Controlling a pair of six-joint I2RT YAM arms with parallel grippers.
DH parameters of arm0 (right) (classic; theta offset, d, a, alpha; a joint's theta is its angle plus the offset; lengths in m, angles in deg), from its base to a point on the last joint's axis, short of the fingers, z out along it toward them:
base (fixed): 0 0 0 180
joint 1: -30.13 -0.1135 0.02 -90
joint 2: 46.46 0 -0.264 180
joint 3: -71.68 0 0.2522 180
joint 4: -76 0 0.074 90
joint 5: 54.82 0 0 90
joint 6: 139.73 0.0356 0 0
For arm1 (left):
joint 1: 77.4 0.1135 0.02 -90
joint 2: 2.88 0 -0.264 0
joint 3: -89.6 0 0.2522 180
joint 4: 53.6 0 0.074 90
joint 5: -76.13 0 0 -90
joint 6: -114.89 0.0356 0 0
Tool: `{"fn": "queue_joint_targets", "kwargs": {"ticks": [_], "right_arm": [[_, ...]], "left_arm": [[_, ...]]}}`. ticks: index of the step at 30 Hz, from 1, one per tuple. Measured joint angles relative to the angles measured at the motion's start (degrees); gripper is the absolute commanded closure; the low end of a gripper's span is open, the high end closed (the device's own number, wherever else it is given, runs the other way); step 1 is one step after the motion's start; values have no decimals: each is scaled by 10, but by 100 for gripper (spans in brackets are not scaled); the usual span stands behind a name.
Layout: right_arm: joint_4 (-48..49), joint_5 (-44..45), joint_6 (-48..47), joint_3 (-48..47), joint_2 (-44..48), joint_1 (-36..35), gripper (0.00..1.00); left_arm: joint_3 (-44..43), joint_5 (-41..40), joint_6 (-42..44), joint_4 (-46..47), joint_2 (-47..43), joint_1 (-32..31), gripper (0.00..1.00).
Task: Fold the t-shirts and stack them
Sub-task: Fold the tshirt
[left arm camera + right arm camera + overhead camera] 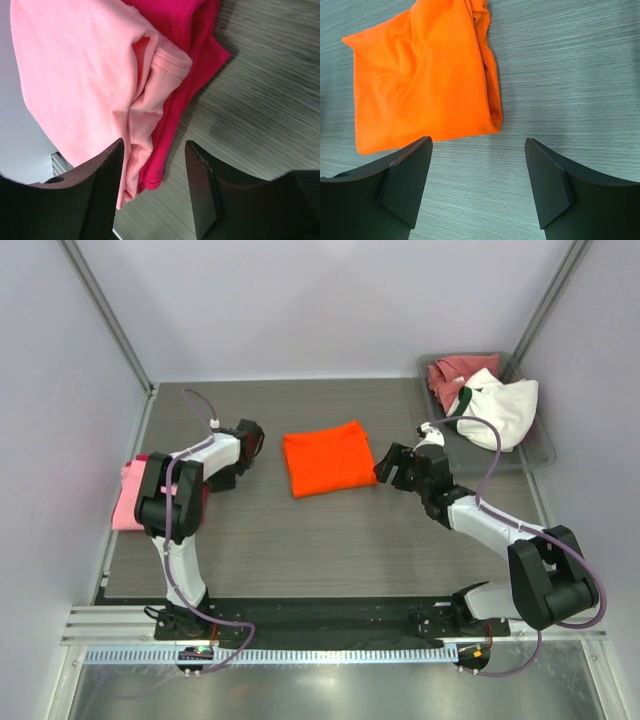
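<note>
A folded bright orange t-shirt lies mid-table. My right gripper hovers open just off its right edge, with only bare table between the fingers. At the table's left edge a light pink t-shirt rests on a magenta one. My left gripper is open above the near corner of that pile. The pink hem and magenta edge lie under the gap beside its left finger, and neither is pinched.
A grey bin at the back right holds a crumpled dusty rose-red t-shirt and a white t-shirt with a dark green collar. The pink pile sits right at the table's left edge, beside the wall.
</note>
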Motion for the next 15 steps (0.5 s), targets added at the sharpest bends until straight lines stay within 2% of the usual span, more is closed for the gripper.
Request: {"fn": "queue_joint_targets", "kwargs": {"ticks": [4,8,10,11,13,15], "right_arm": [[8,-1,3,8,0,0,20],[12,-1,4,13,0,0,20],[14,-1,5,14,0,0,19],[15,-1,5,15,0,0,19],[17,-1,5,18,0,0,19],[17,0,5,20,0,0,19]], "left_arm": [[7,2,7,7,19,19,58],[14,21,8,14,29,34,60],[15,27,8,17,30,39,68],[15,31,8,19,31,42,81],[15,36,6,22,35,45,100],[14,37,9,21,40,46,100]]}}
